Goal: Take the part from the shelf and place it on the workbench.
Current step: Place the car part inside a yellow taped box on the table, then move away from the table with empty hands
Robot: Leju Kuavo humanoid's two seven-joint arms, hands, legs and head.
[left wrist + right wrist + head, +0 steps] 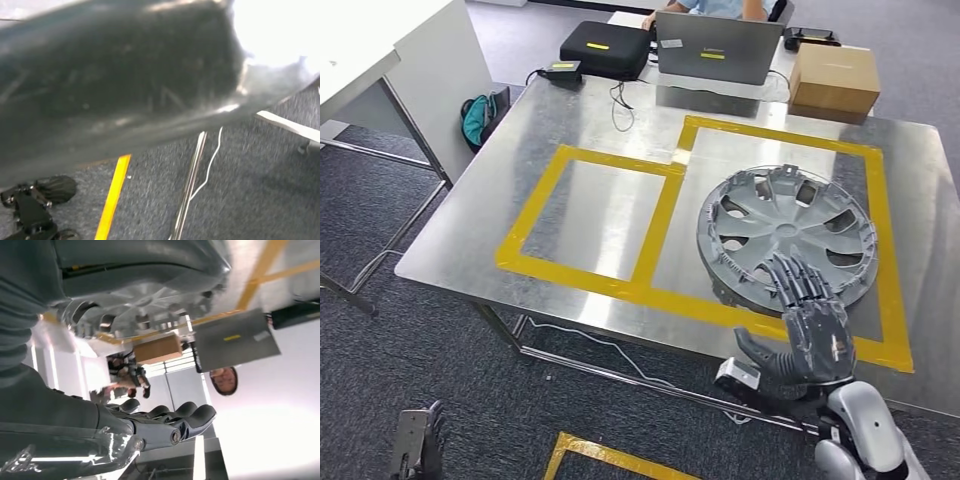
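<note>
The hubcap (788,238) is laid on the surface (622,140) inside the taped square, just ahead of the right hand (814,335), whose fingers (794,282) are spread, holding nothing. Placing judged done; withdrawal is called for. Left hand (418,440) is hung low; its fingers cannot be judged.

1. Right hand (814,325): dark grey, with slim jointed fingers (794,281) of ribbed segments and a thicker thumb (756,352).
2. Right wrist (865,415): smooth, rounded silver shell joining the hand to the arm.
3. Right hand, wrist view (113,425): glossy dark fingers with rounded tips; a round screw head (175,436) sits at a finger pivot.
4. Left hand (418,445): dark grey, boxy back with short dark fingers.
</note>
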